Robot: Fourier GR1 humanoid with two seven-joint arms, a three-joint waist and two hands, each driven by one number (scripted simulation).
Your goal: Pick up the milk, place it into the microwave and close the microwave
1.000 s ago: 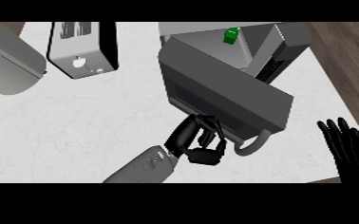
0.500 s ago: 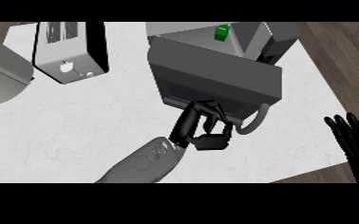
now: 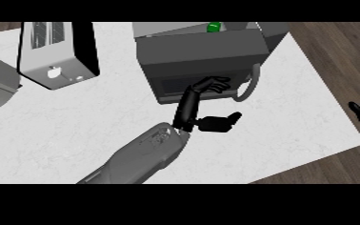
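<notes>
- A big grey box-shaped microwave (image 3: 169, 28) sits at 12 o'clock on the white stone counter (image 3: 77, 119).
- The milk (image 3: 213, 27) is inside it. Only a small green bit shows, behind the door.
- The black left hand (image 3: 195, 97) has its fingers close together and bent, thumb apart, touching the dark grey door (image 3: 169, 83).
- A silver toaster (image 3: 56, 52) stands at 10 o'clock.
- The right hand (image 3: 354, 108) peeks in at 3 o'clock. I cannot tell how it is held.

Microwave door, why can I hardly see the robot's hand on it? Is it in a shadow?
Head view: no strong shadow falls there; the left hand is black, and its fingers lie against the dark window of the grey microwave door, so they blend in. Head view: the white counter is evenly lit, with no glare.
</notes>
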